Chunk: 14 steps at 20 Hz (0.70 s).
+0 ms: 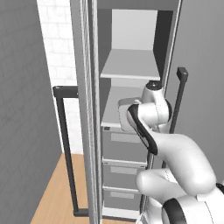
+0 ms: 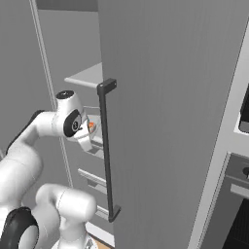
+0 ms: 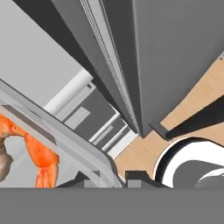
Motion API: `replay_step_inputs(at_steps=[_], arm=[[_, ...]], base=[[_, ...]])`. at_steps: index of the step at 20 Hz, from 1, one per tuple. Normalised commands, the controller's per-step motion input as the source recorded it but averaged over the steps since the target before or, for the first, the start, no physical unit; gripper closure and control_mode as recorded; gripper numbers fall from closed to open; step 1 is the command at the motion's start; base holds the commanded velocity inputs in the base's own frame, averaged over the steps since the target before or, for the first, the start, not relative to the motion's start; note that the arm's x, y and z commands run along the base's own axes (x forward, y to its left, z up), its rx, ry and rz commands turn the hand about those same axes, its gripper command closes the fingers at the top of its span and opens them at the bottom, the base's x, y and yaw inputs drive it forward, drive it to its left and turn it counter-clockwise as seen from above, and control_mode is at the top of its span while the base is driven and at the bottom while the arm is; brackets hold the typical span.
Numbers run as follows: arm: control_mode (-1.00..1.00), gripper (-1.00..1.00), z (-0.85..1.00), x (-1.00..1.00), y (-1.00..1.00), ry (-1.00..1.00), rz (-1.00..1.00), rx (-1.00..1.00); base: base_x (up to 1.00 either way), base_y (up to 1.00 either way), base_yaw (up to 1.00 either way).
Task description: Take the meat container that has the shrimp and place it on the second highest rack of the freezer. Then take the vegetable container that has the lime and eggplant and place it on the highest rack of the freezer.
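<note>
- White tiled wall (image 1: pixel 59 43) at 11 o'clock in the left base view.
- Wooden floor (image 1: pixel 57 197) at 7 o'clock, light brown.
- Grey panel (image 1: pixel 22 109) at 9 o'clock.
- Dark oven column (image 2: pixel 238 194) at 4 o'clock, right base view.
</note>
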Motion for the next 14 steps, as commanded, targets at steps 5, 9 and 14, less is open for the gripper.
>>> replay_step_inputs(at_steps=[5,9,14], arm=[[-1.0,1.0,-0.72,0.59,0.0,0.0,-0.1,0.0],[-1.0,1.0,-0.22,0.57,0.01,-0.03,-0.06,0.0],[-1.0,1.0,0.15,0.65,0.02,-0.04,-0.05,0.0]], base=[[0.0,0.0,0.0],[0.0,0.0,0.0],[0.0,0.0,0.0]])
